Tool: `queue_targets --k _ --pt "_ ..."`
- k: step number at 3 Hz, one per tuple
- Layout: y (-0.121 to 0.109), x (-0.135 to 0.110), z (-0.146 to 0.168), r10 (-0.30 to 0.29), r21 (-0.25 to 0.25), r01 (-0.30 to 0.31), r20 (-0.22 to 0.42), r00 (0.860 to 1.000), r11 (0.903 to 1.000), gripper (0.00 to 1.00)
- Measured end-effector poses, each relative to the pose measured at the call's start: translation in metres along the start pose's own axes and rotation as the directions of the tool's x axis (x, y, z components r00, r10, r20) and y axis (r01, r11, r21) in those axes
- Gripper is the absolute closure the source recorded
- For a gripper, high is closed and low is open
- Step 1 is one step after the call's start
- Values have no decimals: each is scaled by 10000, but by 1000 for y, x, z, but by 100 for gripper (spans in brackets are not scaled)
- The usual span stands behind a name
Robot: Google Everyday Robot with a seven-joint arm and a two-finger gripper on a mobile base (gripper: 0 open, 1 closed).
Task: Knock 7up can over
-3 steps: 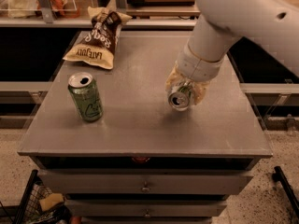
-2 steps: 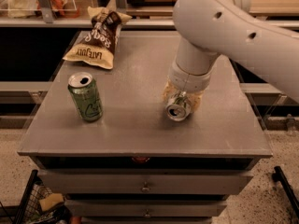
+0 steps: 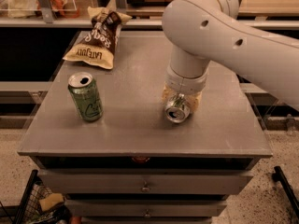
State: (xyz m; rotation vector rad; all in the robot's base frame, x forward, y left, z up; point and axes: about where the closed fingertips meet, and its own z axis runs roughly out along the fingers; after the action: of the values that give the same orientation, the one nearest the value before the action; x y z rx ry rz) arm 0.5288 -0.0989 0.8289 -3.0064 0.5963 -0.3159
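The 7up can [image 3: 177,111] lies tipped toward me on the grey table top [image 3: 140,125], its silver top facing the camera, right of the middle. My gripper [image 3: 181,98] hangs from the white arm straight above and around the can, its pale fingers on either side of the can's body. Most of the can's side is hidden by the gripper.
An all-green can [image 3: 86,97] stands upright at the left of the table. A crumpled chip bag [image 3: 97,38] lies at the back left. Drawers [image 3: 145,185] sit below the front edge. A counter and shelf run behind the table.
The arm has swung leftward over the table and the gripper has shifted slightly left and toward the front with the can.
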Motion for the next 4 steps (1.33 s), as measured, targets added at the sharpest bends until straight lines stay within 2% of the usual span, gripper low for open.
queue_targets --k 1,2,4 --pt "0 1 0 -18 -111 17 -110 9999 9999 11" --pt "-1 1 -1 -18 -111 17 -111 9999 9999 0" --pt "-4 8 7 -60 -841 13 -558 9984 9965 0"
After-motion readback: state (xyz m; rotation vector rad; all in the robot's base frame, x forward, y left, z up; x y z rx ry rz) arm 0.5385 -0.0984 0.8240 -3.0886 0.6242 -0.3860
